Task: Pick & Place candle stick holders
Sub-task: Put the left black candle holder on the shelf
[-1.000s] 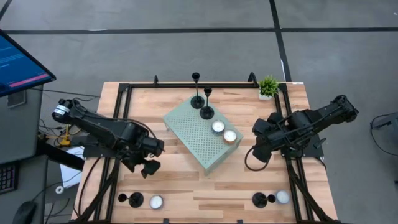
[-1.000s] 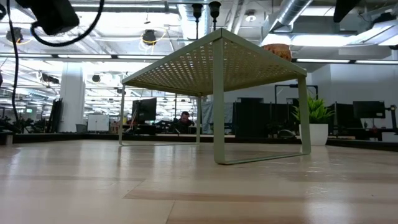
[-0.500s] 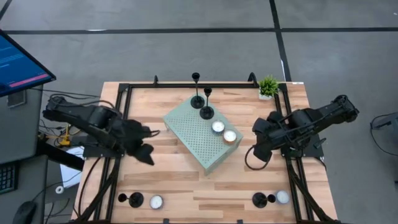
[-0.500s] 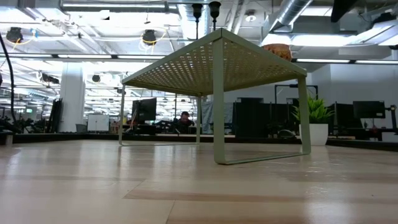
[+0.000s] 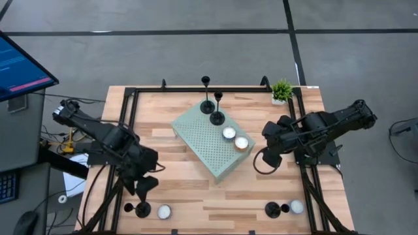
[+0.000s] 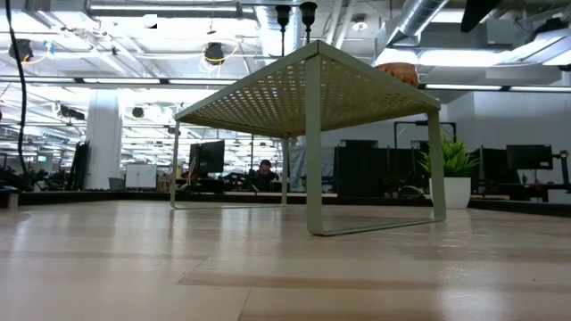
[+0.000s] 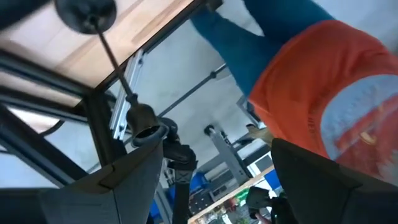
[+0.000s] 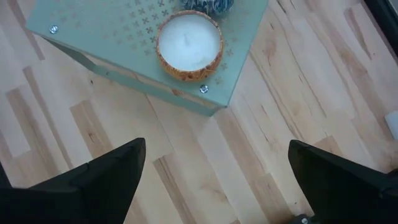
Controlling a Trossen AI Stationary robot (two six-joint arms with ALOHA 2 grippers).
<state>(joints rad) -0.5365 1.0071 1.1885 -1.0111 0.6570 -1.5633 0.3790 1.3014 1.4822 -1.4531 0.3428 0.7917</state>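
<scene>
Four black candle stick holders show in the high view. Two stand on the far end of the green perforated stand [image 5: 210, 143]: one [image 5: 208, 106] and another [image 5: 217, 118]. One [image 5: 142, 209] stands on the table at the near left, and one [image 5: 273, 209] at the near right. My left gripper [image 5: 145, 186] is open just beyond the near-left holder. In the left wrist view [image 7: 217, 143] that holder's stem [image 7: 112, 59] and top cup [image 7: 140, 118] lie close to one finger. My right gripper [image 5: 269, 147] is open and empty over the table beside the stand's right corner [image 8: 217, 146].
Two candles [image 5: 228, 133] [image 5: 241, 143] sit on the stand. Tealights lie by the near holders [image 5: 163, 211] [image 5: 297, 207]. A small potted plant [image 5: 281, 90] stands at the far right corner. A black frame rims the table [image 5: 124, 130]. A person in orange [image 7: 323, 93] stands beyond the near edge.
My left gripper first drew back toward the table's left edge. It then swung toward the near edge and came close to the near-left holder. My right gripper has edged slightly toward the stand. No holder has moved.
</scene>
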